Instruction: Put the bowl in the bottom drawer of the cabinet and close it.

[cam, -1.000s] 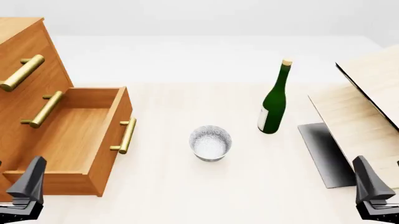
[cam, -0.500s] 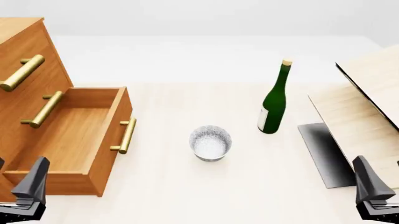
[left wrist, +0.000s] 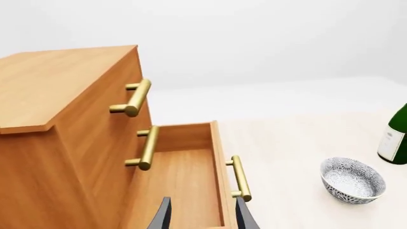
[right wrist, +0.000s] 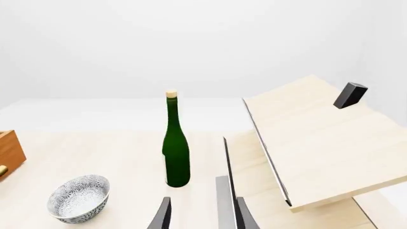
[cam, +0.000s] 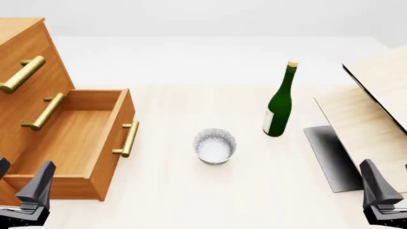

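Observation:
The speckled white bowl [cam: 214, 146] stands upright on the table, a little right of the cabinet [cam: 25, 47]. The bottom drawer [cam: 70, 138] is pulled out and holds nothing; its brass handle [cam: 129, 138] faces the bowl. My left gripper [cam: 22, 175] is open at the front left, just before the drawer's near corner. The left wrist view looks over the drawer [left wrist: 184, 181] with the bowl [left wrist: 353, 180] off to one side. My right gripper [cam: 391, 185] is open at the front right, well away from the bowl [right wrist: 79, 198].
A green bottle [cam: 279, 107] stands right of and behind the bowl. A pale wood panel structure [cam: 369, 109] with a dark base plate [cam: 330, 152] fills the right side. The two upper drawers are shut.
My left gripper has shifted a little to the right at the front left. The bowl, the drawer and the right arm have not moved.

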Motion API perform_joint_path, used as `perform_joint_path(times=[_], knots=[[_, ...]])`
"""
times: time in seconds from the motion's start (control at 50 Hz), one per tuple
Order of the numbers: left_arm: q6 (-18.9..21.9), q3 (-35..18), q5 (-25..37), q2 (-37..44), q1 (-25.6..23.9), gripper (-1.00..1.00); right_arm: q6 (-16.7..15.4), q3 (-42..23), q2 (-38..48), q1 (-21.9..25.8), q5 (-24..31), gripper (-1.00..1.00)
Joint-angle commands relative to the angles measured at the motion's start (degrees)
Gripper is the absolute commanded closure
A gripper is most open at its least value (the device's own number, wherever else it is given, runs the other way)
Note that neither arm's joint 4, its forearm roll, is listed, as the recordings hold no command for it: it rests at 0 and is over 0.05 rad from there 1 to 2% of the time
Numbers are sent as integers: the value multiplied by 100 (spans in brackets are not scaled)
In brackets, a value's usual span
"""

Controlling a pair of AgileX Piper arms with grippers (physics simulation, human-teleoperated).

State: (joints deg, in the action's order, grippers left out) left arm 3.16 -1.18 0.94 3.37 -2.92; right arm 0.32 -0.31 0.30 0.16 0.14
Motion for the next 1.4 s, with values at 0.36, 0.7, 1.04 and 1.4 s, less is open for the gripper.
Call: perform_joint_path(times=[0.36, 0.7, 1.04, 1.4], knots=[[-166, -584, -146, 1108, -337, -100, 0, 0, 2, -1, -2, -100], [-287, -996, -407, 2237, -457, -100, -3, 0, 2, -2, -2, -100], [-341, -1174, -416, 3037, -580, -100, -3, 0, 2, -1, -3, -100], [-320, -1243, -497, 3647, -618, -100, -1, 0, 2, -2, -2, -100]])
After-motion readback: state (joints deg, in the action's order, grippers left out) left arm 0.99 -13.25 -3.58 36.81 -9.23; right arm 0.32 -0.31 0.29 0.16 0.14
